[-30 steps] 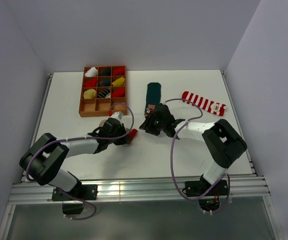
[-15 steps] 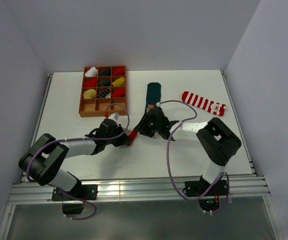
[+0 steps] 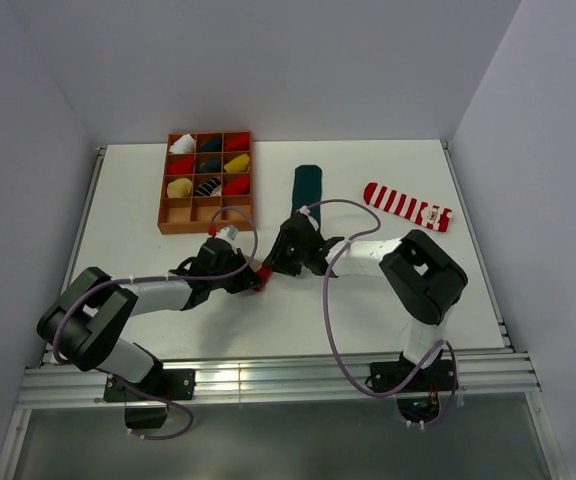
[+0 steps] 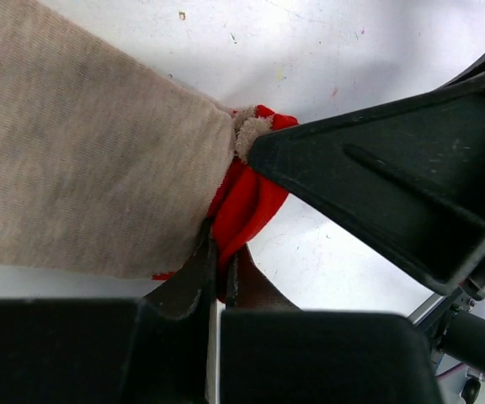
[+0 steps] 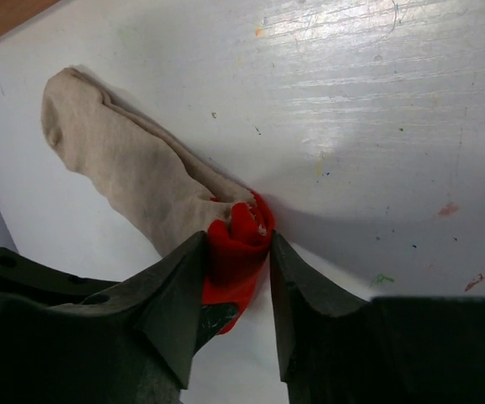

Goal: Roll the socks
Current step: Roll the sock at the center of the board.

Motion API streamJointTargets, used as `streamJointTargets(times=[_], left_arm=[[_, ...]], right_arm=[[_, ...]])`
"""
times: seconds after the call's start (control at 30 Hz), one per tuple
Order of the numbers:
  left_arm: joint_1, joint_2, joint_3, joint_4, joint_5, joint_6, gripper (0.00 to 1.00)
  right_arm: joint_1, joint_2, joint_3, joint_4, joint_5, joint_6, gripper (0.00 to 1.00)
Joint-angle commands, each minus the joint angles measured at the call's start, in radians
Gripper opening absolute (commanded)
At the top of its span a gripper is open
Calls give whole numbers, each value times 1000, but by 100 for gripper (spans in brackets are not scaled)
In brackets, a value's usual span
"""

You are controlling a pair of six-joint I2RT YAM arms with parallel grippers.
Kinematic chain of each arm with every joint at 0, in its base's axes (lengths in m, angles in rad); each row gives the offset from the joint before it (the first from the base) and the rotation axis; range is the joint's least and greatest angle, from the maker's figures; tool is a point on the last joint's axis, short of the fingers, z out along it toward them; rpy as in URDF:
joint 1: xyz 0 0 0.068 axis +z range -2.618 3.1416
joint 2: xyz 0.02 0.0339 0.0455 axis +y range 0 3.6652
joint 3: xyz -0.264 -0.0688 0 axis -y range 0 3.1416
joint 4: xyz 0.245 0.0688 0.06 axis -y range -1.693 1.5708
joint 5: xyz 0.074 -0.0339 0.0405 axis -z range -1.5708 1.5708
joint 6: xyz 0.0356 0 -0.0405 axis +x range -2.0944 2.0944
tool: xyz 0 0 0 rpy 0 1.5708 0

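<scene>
The beige sock lies flat on the white table, and its red toe is curled into a small roll. My left gripper is shut on the lower edge of that red toe. My right gripper has come in from the opposite side, one finger pressed against each flank of the red roll. In the top view the two grippers meet at the toe, with the beige part hidden under the left arm. The dark green sock and the striped sock lie flat further back.
An orange compartment tray holding rolled bundles stands at the back left. The right arm's cable loops over the table between the green sock and the arm. The table's near edge is a metal rail.
The right gripper moved left from beside the green sock to the red toe, and its jaws narrowed round it. The left gripper kept its grip and shifted slightly left.
</scene>
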State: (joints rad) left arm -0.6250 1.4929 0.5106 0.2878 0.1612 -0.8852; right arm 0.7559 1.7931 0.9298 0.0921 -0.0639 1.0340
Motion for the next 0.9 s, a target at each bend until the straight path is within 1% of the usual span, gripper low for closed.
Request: streamJointTargets(times=[0.0, 0.03, 0.1, 0.13, 0.2, 0.23, 0.3, 0.33, 0.37, 0.43, 0.47, 0.53, 0.57, 0.63, 0.73, 0.77, 0.8, 0.87], left_arm=[[2, 1, -17, -1, 14, -1, 0], [2, 1, -17, 1, 15, -1, 0], [2, 3, -18, 8, 21, -1, 0], [2, 3, -20, 16, 26, -1, 1], [2, -3, -21, 24, 32, 3, 2], [2, -8, -21, 24, 31, 6, 3], [4, -22, -21, 16, 29, 12, 7], [2, -29, -21, 11, 21, 17, 9], [2, -37, -20, -4, 15, 20, 14], [2, -71, -18, -21, 5, 31, 19], [-1, -83, -18, -32, -14, 35, 23], [-7, -131, -8, -77, -44, 57, 27], [-18, -146, -3, -94, -83, 66, 31], [-34, -193, 15, -143, -121, 100, 34], [-90, -236, 46, -188, -219, 158, 37], [-125, -241, 52, -191, -242, 192, 42], [-143, -246, 66, -193, -293, 213, 45], [-206, -243, 77, -190, -340, 270, 47]], right_arm=[[16, 28, 60, -80, 41, -15, 42], [16, 32, 66, -110, 42, -15, 41], [20, 43, 87, -140, 55, -20, 35], [22, 48, 98, -176, 59, -28, 28], [22, 68, 130, -215, 62, -35, 21], [22, 72, 142, -250, 62, -40, 12], [22, 88, 176, -288, 87, -48, 1], [22, 92, 187, -322, 91, -52, 0], [22, 97, 210, -342, 101, -54, 0], [22, 103, 233, -397, 122, -61, 0], [22, 106, 254, -416, 128, -64, 0], [22, 112, 274, -458, 145, -69, 0], [22, 117, 290, -468, 148, -71, 0], [22, 121, 302, -494, 151, -78, 0], [22, 134, 317, -505, 144, -81, 0], [22, 141, 322, -506, 139, -81, 0], [22, 144, 322, -506, 138, -81, 0], [23, 150, 325, -505, 127, -83, 0]])
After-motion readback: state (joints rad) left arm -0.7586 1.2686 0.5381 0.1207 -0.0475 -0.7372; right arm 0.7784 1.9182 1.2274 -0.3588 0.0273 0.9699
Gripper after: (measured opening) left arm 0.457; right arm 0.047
